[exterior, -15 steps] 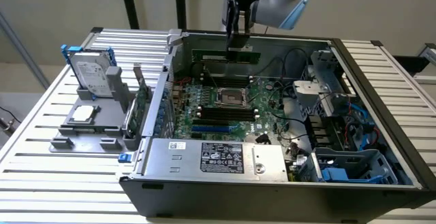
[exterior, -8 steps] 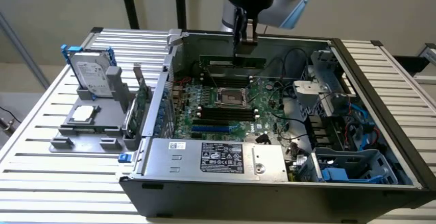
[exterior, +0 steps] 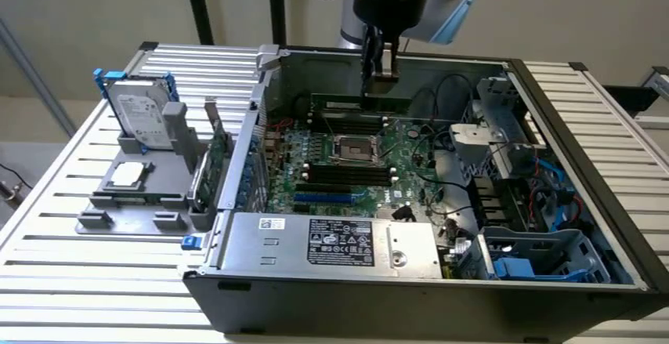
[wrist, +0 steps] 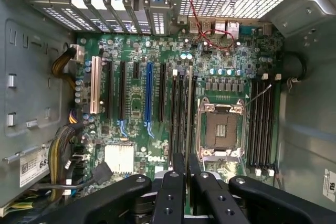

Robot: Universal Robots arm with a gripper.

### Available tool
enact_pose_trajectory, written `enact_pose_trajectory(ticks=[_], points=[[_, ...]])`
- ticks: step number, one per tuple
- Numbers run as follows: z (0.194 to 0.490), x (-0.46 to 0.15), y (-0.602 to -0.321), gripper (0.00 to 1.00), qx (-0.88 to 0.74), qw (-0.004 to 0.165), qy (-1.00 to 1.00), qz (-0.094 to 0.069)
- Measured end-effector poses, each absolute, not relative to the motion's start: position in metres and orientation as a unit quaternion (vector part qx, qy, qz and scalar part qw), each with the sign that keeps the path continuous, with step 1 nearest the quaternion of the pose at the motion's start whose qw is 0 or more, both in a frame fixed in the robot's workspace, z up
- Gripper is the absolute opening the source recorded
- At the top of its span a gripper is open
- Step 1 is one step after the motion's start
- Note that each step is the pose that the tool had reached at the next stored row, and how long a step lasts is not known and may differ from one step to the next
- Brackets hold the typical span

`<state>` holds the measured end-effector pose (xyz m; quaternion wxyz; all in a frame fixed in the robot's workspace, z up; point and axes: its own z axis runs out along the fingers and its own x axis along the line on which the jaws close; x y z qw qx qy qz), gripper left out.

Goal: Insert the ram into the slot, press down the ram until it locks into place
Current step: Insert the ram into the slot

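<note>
Behind the processor socket: ram held above its slot, pincer closed on it.

You have the ram (exterior: 356, 103), a long thin green circuit-board stick, held on edge above the slot (wrist: 188, 77), a long narrow black plastic socket with white end clips just beside the square metal-framed processor socket (exterior: 350, 150). The black pincer (exterior: 378, 77) hangs over it with its fingers drawn close on the stick's top edge, seemingly pinching it. Insertion is not yet made. From the exterior view's left: a grey plastic fixture (exterior: 125, 195) carrying a silver hard drive in a blue bracket (exterior: 141, 117), then the open dark grey computer case (exterior: 418, 289), all on a white slatted metal desk (exterior: 63, 281), with a plain beige wall (exterior: 84, 7) behind.
</note>
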<state>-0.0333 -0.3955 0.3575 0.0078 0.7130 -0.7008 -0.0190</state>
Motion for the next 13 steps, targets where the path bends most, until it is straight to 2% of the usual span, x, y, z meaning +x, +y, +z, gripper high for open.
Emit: enact_pose_trajectory(ticks=[13], points=[[0.334, -0.032, -0.398, 0.14, 0.712, 0.008, -0.702, -0.019]])
